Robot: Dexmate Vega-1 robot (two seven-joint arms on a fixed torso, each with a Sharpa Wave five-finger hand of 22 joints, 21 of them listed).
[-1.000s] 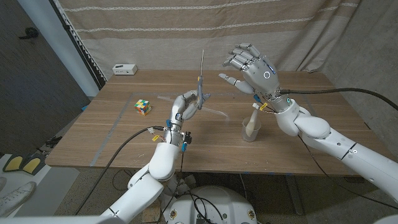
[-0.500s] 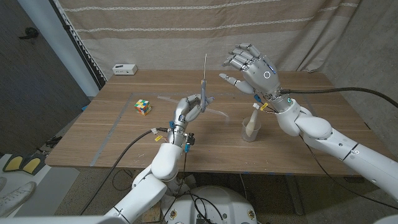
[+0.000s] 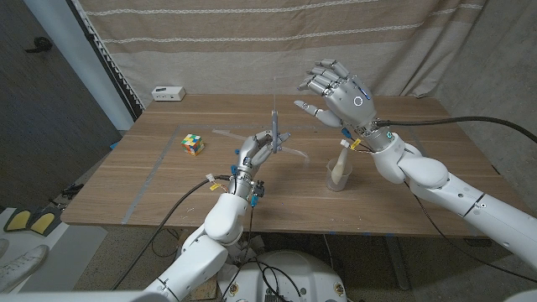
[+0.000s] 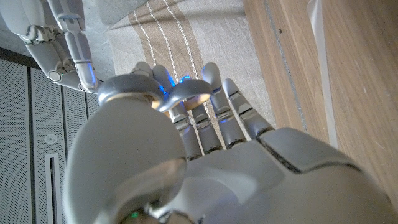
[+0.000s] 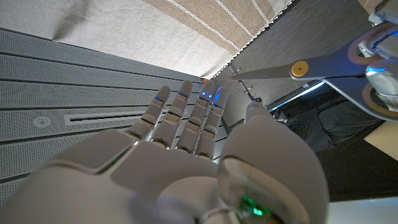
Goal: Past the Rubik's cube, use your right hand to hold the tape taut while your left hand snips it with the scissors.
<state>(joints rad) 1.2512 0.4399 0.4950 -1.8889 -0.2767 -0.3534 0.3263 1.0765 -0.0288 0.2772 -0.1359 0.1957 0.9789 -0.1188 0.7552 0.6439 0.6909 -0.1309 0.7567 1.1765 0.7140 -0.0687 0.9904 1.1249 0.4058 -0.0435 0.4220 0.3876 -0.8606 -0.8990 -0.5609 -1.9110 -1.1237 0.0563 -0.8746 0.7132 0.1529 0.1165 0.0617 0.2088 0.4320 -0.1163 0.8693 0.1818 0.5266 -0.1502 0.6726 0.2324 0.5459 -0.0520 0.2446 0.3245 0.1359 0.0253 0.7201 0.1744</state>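
While the left hand (image 3: 256,153) grips the scissors (image 3: 276,126), blades upright, just right of the cube (image 3: 194,144), the right hand (image 3: 336,91) hovers beyond, fingers spread and empty, tape discernible.

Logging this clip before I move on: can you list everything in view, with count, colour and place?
Rubik's cube: one, multicoloured, on the table's left part.
Scissors: one pair, grey, held blades up over the table's middle.
Tape: one clear strip on the table behind the scissors.
Cup: one, clear, right of centre, a pale wooden tool standing in it.
Small box: one, white, far left table corner.
Table: one, wooden.
Curtain: beige, striped, behind the table.
Left robot hand: grips the scissors.
Right robot hand: raised above the cup, fingers spread, holding nothing.
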